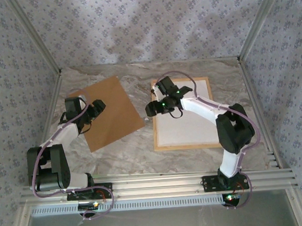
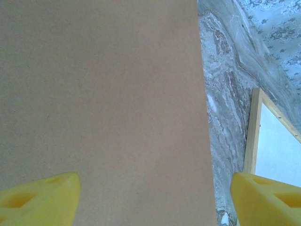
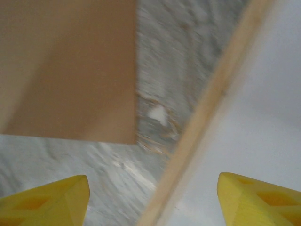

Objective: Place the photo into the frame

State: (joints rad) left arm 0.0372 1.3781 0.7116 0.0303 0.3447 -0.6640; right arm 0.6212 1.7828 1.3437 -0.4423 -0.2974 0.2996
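Note:
The frame (image 1: 186, 147) of light tan wood lies flat on the right half of the table, and its rail also appears in the wrist views (image 2: 251, 132) (image 3: 221, 89). A plain white sheet (image 1: 188, 128) (image 3: 268, 117) fills the frame. The photo's seaside print is hidden from me. My right gripper (image 1: 152, 109) (image 3: 153, 193) hovers open over the frame's left rail near its middle, nothing between its yellow fingers (image 3: 254, 197). My left gripper (image 1: 97, 108) (image 2: 155, 188) stands open above the brown backing board (image 1: 112, 113) (image 2: 103, 94), holding nothing.
The brown board (image 3: 66, 66) lies tilted on the left half of the marble-patterned table (image 1: 143, 149), its right corner close to the frame. Patterned walls and metal posts enclose the table on three sides. A metal rail (image 1: 160, 184) runs along the near edge.

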